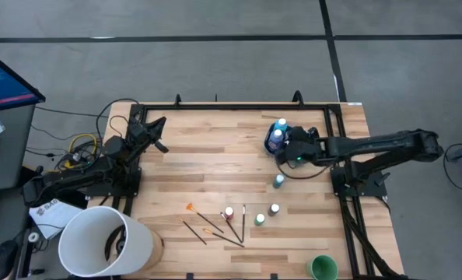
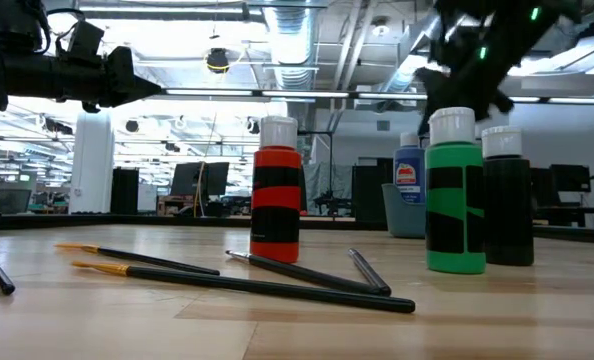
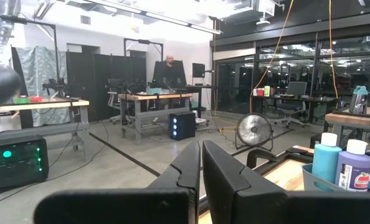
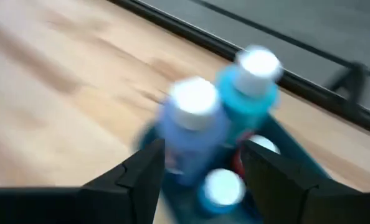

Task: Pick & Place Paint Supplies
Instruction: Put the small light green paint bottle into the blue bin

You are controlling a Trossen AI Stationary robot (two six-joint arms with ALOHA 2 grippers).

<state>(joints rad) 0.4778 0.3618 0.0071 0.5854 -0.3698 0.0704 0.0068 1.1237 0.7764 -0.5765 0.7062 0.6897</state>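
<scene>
Your right gripper [image 4: 200, 180] hangs spread and empty over the tub's bottles [image 4: 194, 124]; the loose blue bottle [image 1: 278, 181] stands upright just beyond, nearer it than your left gripper [image 3: 200, 168], pressed together.

Bare wooden table [image 1: 208, 152] lies open mid-board, while thin dark brushes [image 1: 215, 225] and small white-capped bottles [image 1: 266, 215] crowd the near edge.

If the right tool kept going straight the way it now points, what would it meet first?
Most likely the taller bottles standing in the teal tub: the right tool, open, frames the periwinkle bottle and the light blue bottle just ahead. Which it would touch first is unclear, since the depth is hard to judge.
</scene>
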